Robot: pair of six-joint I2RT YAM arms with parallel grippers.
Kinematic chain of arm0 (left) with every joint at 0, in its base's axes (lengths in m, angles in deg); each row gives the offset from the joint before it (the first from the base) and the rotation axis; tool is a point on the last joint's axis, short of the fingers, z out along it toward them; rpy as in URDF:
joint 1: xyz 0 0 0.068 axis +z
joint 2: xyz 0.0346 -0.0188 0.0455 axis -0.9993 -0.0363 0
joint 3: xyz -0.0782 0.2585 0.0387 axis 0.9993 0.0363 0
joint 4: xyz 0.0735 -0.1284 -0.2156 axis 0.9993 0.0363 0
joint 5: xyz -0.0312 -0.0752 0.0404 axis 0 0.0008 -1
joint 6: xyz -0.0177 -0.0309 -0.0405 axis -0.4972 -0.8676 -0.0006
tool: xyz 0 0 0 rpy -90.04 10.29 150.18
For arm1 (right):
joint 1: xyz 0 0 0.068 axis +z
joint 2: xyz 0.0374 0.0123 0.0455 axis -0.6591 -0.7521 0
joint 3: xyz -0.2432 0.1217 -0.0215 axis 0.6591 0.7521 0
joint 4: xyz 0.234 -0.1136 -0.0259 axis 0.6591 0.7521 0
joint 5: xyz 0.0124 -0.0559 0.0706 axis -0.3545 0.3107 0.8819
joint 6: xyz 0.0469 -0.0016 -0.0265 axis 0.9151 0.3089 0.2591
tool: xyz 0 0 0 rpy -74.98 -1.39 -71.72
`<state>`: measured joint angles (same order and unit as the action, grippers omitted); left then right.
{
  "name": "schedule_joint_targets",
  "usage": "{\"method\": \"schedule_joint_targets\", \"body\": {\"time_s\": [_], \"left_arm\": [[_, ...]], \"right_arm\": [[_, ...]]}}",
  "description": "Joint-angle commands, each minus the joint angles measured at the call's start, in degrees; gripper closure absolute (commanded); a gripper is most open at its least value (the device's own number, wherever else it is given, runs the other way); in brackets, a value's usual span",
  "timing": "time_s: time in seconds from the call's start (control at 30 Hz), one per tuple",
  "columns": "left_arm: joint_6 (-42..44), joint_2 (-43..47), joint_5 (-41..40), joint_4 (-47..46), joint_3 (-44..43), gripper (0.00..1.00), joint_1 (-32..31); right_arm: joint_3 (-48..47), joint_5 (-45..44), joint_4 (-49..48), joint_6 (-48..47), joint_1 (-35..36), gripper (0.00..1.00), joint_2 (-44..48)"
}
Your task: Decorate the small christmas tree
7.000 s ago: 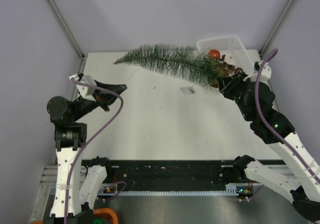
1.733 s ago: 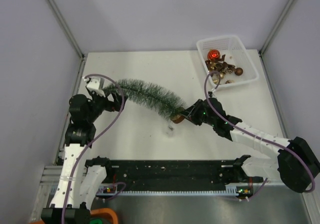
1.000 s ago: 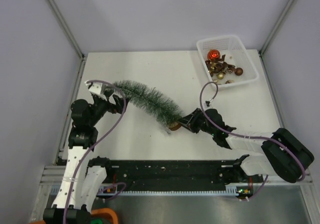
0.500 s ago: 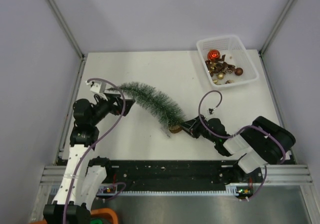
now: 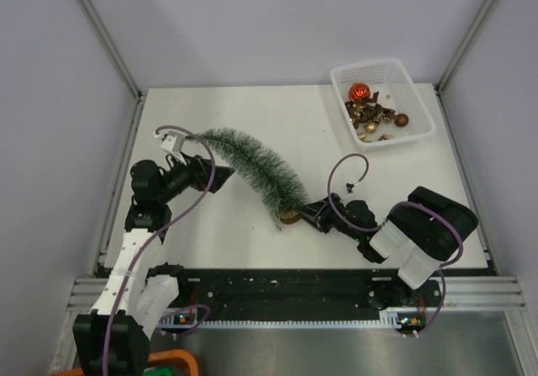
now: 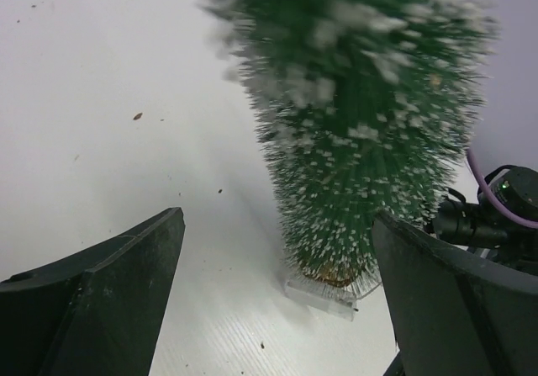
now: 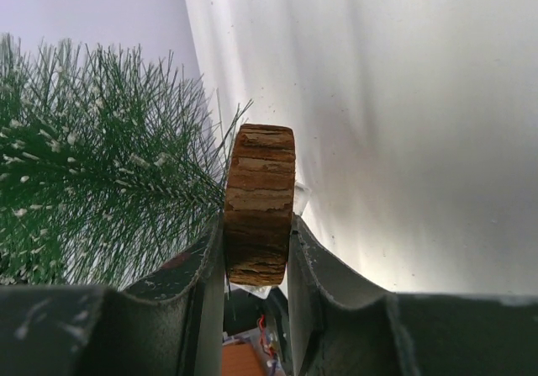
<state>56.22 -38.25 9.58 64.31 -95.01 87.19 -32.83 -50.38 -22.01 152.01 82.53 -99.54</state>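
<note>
With your right fingers (image 7: 336,300) clenched on the wooden disc base (image 7: 259,195) and the small christmas tree (image 5: 256,164) slanting across the left middle of the worktop (image 5: 277,115), tip near your released left fingers (image 6: 109,283), steady that bendy tip lightly while you set the base flat.

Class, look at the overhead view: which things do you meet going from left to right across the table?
left gripper → tree base → basket
</note>
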Motion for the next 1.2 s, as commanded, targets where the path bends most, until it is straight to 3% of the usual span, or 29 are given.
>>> {"method": "schedule_joint_targets", "body": {"time_s": [0.0,0.2,0.37,0.57,0.67,0.7,0.97,1.07,1.17], "left_arm": [[0.52,-0.96,5.63,-7.35,-3.58,0.02,-1.37],[0.79,-2.19,6.60,-9.10,-4.11,0.14,-1.46],[2.11,-2.72,8.27,-9.98,-4.20,0.34,-1.55],[2.99,-2.89,8.01,-11.74,-4.11,0.65,-1.64],[2.81,-3.60,8.89,-12.97,-4.81,0.94,-1.55],[2.81,-3.77,9.32,-13.23,-5.07,1.00,-1.55],[1.05,-6.67,15.91,-14.21,-9.90,1.00,-1.82],[1.05,-8.34,16.80,-14.12,-12.54,1.00,-2.17],[1.14,-9.13,17.67,-13.59,-13.60,1.00,-2.69]], "right_arm": [[-3.61,0.13,-3.09,-2.46,1.68,1.00,3.37],[-6.34,0.92,0.08,-3.78,3.17,1.00,2.94],[-7.39,2.15,-0.27,-3.78,4.05,1.00,1.53],[-8.53,4.35,0.69,-5.27,4.40,1.00,2.23],[-9.41,5.32,3.67,-7.29,4.40,1.00,3.63],[-9.42,5.32,5.08,-8.08,4.32,0.93,4.34],[-8.71,4.61,15.01,-13.09,3.44,0.43,9.61],[-9.33,4.53,19.58,-14.94,3.17,0.35,10.76],[-9.16,4.70,22.31,-16.08,3.00,0.33,11.98]]}}
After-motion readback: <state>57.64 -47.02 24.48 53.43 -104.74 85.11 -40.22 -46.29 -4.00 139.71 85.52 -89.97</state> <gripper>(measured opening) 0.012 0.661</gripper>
